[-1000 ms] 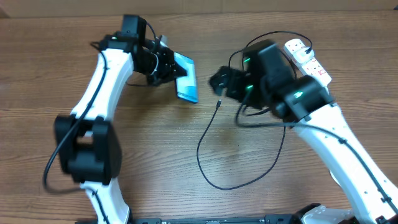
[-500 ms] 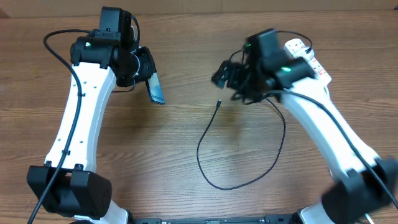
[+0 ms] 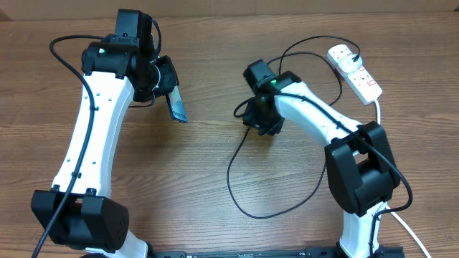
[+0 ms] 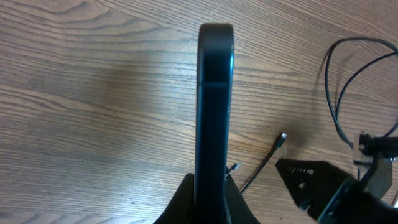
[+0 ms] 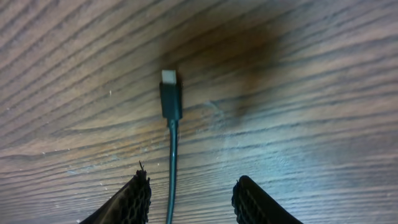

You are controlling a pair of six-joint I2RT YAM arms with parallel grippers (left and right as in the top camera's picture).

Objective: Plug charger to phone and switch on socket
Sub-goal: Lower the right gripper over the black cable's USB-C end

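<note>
My left gripper (image 3: 169, 92) is shut on the phone (image 3: 177, 107) and holds it edge-on above the table. In the left wrist view the phone's dark edge (image 4: 214, 99) rises from between the fingers. The charger's black cable (image 3: 231, 179) loops over the table, and its connector tip (image 5: 169, 93) lies flat on the wood. My right gripper (image 5: 193, 190) is open just above the cable behind the tip, with the cable running between its fingers. It also shows in the overhead view (image 3: 251, 118). The socket (image 3: 356, 72) lies at the far right, with the white plug (image 3: 342, 52) in its far end.
The socket's thick white cord (image 3: 378, 115) runs down the right side behind the right arm. The cable's loop (image 3: 287, 208) covers the table's middle front. In the left wrist view the connector tip (image 4: 282, 137) lies right of the phone, near the right gripper (image 4: 311, 180).
My right gripper has swung left and down over the cable's connector tip. My left gripper pulled the phone back left and turned it edge-on, then held still.
</note>
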